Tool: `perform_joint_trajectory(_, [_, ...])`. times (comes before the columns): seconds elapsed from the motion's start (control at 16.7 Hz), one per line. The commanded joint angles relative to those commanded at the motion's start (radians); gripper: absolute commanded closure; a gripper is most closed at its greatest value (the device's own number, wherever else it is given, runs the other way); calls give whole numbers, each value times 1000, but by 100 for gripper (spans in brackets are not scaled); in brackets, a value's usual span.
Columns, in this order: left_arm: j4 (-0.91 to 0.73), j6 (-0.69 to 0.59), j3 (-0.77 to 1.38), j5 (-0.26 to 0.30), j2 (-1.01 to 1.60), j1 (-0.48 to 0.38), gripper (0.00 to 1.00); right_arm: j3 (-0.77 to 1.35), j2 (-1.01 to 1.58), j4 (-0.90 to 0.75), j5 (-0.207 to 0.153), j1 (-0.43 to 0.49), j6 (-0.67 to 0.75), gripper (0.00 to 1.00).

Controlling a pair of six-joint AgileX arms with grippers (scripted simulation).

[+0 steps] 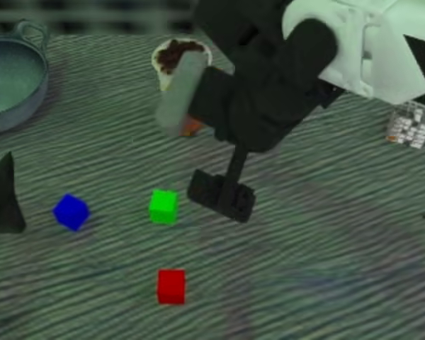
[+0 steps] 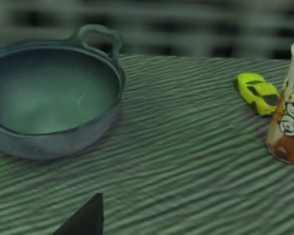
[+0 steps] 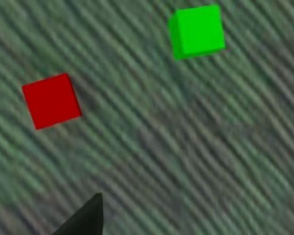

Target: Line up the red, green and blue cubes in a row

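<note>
Plainly, we see three small cubes apart mid-table: blue cube (image 1: 71,212) leftmost, green cube (image 1: 163,207) beside our right gripper (image 1: 221,196), red cube (image 1: 171,286) nearer. Pan (image 1: 0,106) looks empty. Jaws: cannot tell.

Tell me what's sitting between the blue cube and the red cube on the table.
Nothing. In the top view the stretch from the blue cube to the red cube is bare tabletop; the green cube sits off that line, level with the blue one.
</note>
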Motion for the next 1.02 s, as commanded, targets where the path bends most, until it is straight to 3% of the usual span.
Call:
perform_joint_trajectory(0.48, [-421,-127,606,2,861,-190,0,-776,-919,467,-21,-392,229,0])
perform_joint_trajectory(0.78, [-654,-199,943,2,1318,-294,0,-1245,-1403,726,1,-600,350,0])
perform_joint_trajectory(1.02, [-780,-242,1154,2,1559,-355,0,-1517,-1697,884,26,-715,417,0])
